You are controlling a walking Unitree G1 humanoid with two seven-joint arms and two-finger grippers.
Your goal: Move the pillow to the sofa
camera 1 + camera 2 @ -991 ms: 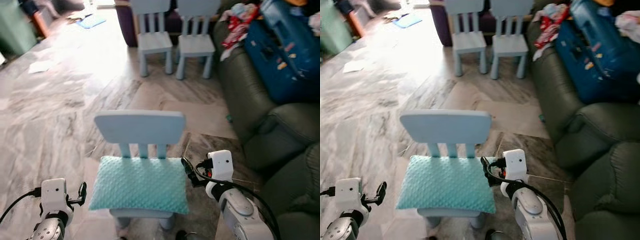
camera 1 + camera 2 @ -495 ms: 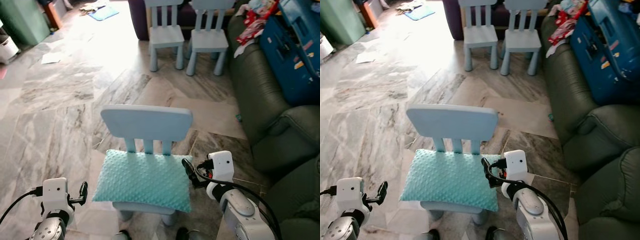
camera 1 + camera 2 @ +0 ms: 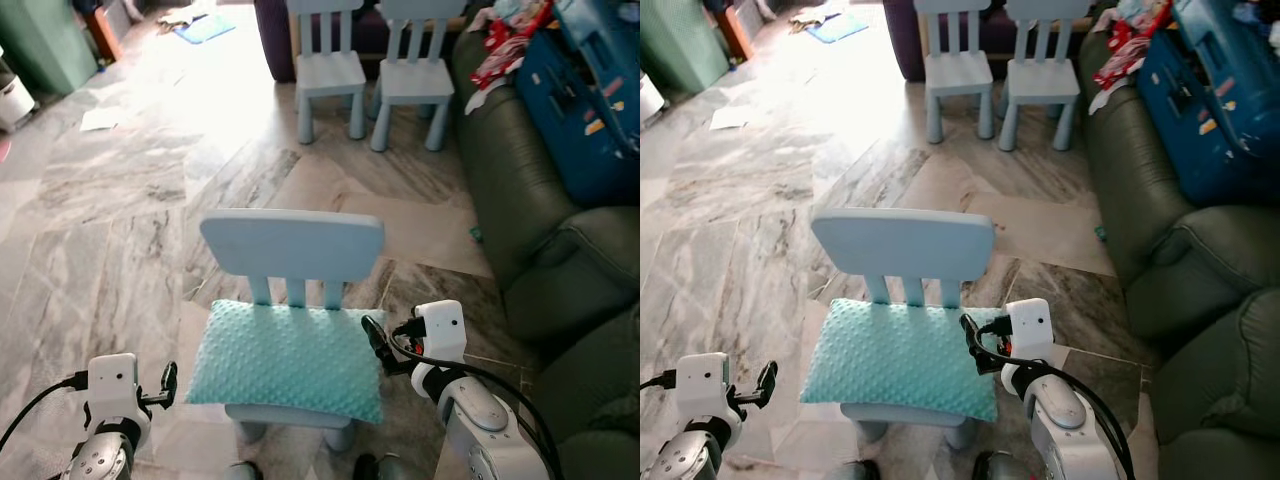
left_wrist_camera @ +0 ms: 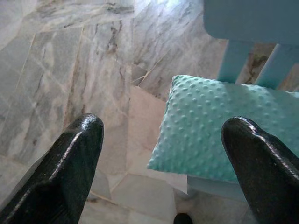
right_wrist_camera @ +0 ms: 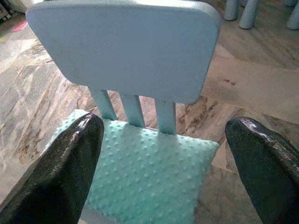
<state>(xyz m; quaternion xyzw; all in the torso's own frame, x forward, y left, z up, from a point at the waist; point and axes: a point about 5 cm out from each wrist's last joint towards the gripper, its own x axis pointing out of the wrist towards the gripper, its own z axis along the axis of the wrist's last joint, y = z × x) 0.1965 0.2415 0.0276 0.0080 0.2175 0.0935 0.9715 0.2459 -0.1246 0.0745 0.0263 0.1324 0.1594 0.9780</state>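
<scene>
- A teal dimpled pillow is seen lying flat on the seat of a small pale-blue chair, its far edge pushed up against the slats of the chair back.
- The pillow is shown covering almost the whole seat, with its corners hanging slightly past the seat edges.
- The left tool is held low at about 9 o'clock from the pillow, just beside its near-left corner and not touching it; in the left wrist view its two black fingers are spread wide apart, with the pillow corner framed between them.
- The right tool is held at about 3 o'clock from the pillow, close to its right edge; whether it touches cannot be told. In the right wrist view its fingers are spread wide, with the chair back and pillow seen between them.
- A dark green sofa is seen at about 2 o'clock from the chair, with a blue suitcase and crumpled clothes lying on it.
- Two more pale-blue chairs are stood side by side at 12 o'clock, on the grey marble floor.
</scene>
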